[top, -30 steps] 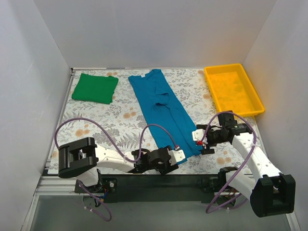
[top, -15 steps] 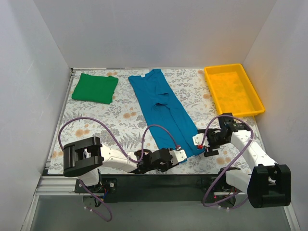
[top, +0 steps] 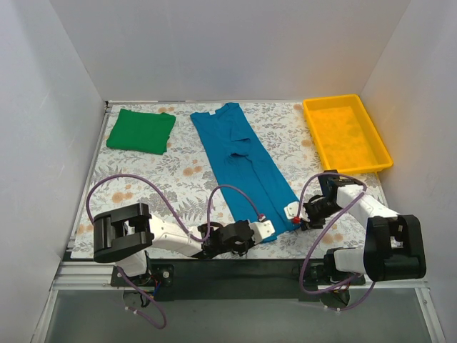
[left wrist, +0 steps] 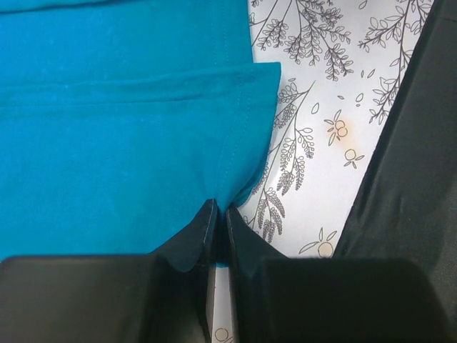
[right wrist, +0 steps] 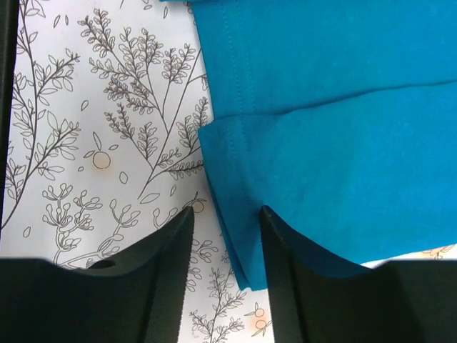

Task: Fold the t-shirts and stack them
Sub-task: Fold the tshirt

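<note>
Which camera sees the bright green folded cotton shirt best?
The top external view: the bright green folded cotton t-shirt lies whole at the far left of the floral-patterned table. Both wrist views show none of it, only the teal-blue cotton t-shirt.

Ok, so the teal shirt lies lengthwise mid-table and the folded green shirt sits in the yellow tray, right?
Not in the tray. The top external view shows the folded green shirt on the table at the far left, well apart from the yellow tray at the far right. The teal shirt does lie lengthwise mid-table.

The right pincer (right wrist: 226, 214), fingers parted, straddles a hem corner of the teal-blue shirt (right wrist: 343, 136) on flowered tablecloth (right wrist: 107, 107).
</note>
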You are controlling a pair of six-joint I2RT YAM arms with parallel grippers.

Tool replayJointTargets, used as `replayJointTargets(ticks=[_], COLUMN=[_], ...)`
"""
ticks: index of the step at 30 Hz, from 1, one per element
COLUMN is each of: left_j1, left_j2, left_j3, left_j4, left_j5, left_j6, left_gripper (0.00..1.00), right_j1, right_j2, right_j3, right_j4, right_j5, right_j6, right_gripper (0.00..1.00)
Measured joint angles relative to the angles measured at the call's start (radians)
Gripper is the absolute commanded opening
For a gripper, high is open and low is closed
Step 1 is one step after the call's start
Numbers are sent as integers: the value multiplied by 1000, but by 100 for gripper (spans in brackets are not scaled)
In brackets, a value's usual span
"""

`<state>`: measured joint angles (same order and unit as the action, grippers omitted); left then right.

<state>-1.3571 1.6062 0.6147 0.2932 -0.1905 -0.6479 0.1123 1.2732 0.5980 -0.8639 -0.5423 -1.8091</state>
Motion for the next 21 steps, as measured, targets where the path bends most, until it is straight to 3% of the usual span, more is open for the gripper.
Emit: replayJointTargets(ticks=[2,8,21], left_j1=[0,0,0], left_j2=[-4,-18,-33], left_j3=[-6,-32,-75], left_j4=[5,33,90], left_j5=[4,20,34], left_j6=[-6,-23,-38], left_gripper=[0,0,0], right_j1=[0,1,8], right_j2=[22,62,110], right_j3=[8,28,55], right_j4=[-4,3,64], right_j5=[-7,-22,-52], right_j6=[3,7,87], right_gripper=[38,26,14])
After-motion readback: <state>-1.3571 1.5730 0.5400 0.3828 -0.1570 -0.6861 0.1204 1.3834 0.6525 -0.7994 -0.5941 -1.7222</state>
